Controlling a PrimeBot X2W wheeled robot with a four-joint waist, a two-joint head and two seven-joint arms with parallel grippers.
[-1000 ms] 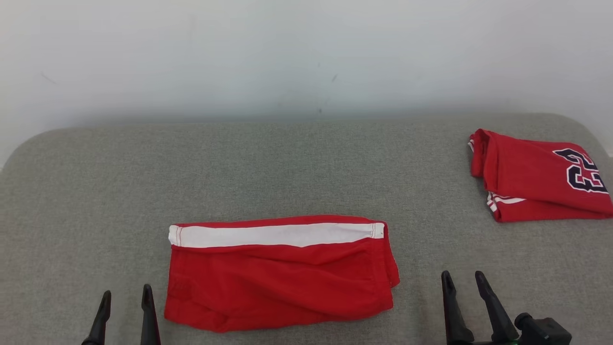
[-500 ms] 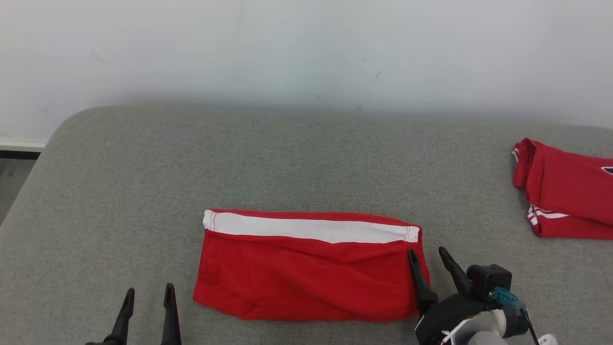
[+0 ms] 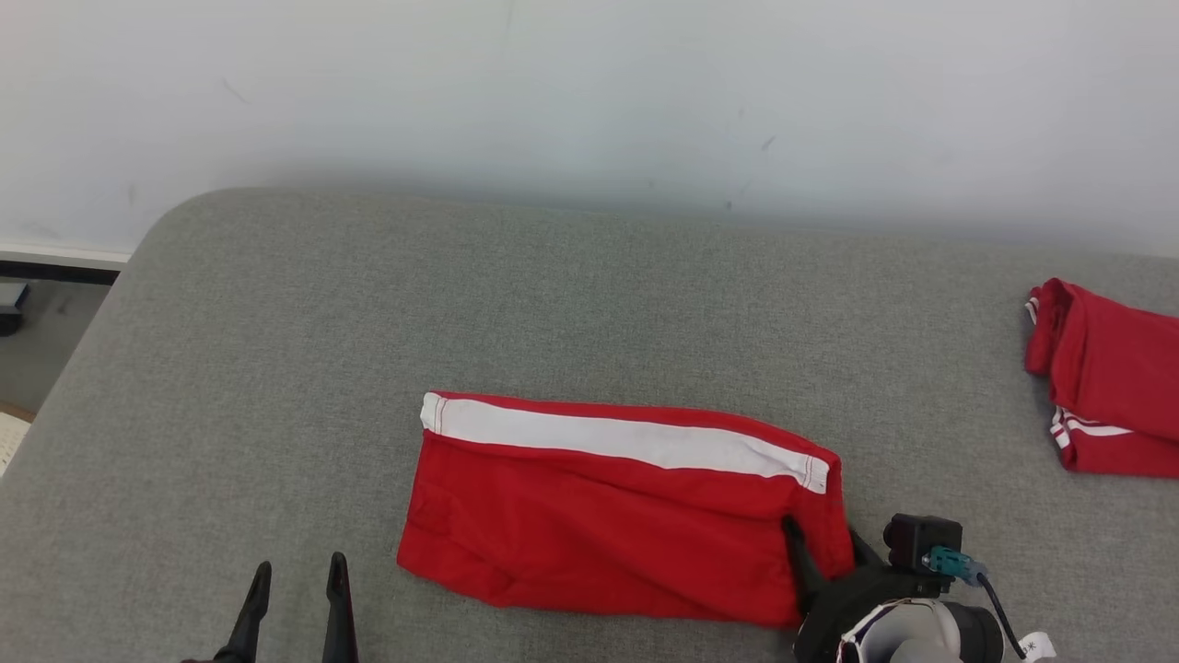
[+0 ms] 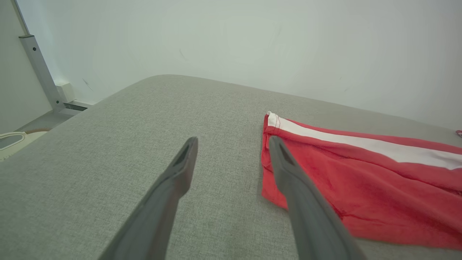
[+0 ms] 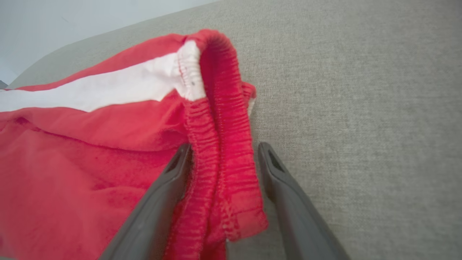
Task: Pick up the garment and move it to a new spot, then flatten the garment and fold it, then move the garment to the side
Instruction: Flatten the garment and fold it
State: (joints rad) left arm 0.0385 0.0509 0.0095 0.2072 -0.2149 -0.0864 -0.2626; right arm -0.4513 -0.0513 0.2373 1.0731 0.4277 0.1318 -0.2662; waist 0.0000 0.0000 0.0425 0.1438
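Red fabric shorts with a white side stripe (image 3: 608, 516) lie flat and doubled over near the front edge of the grey fabric-covered table (image 3: 589, 295), well clear of its far edge and its rounded far-left corner. A second folded red garment with white trim (image 3: 1110, 387) sits well apart, at the right edge.

The right gripper (image 3: 820, 552) stands at the right end of the shorts with its jaws wide open and nothing gripped. In the right wrist view it (image 5: 224, 147) straddles the gathered elastic waistband (image 5: 223, 108), with one finger over the red cloth and the other over bare table just beside the hem. The left gripper (image 3: 300, 564) hangs open and empty near the front edge, just off the shorts' near-left corner; in its own view (image 4: 232, 139) one finger overlaps that corner, though I cannot tell whether it touches.

The step in hand looks like taking hold of the shorts to shift them. To do it well, the right gripper should go low enough that its inner finger slips under every layer of the waistband, not only the top one, and then close squarely across the thick elastic, which should hold better than the thin cloth. The left gripper would do best to pinch the opposite end through both layers. Both ends should then rise together, level and low, so the fold does not drop open.
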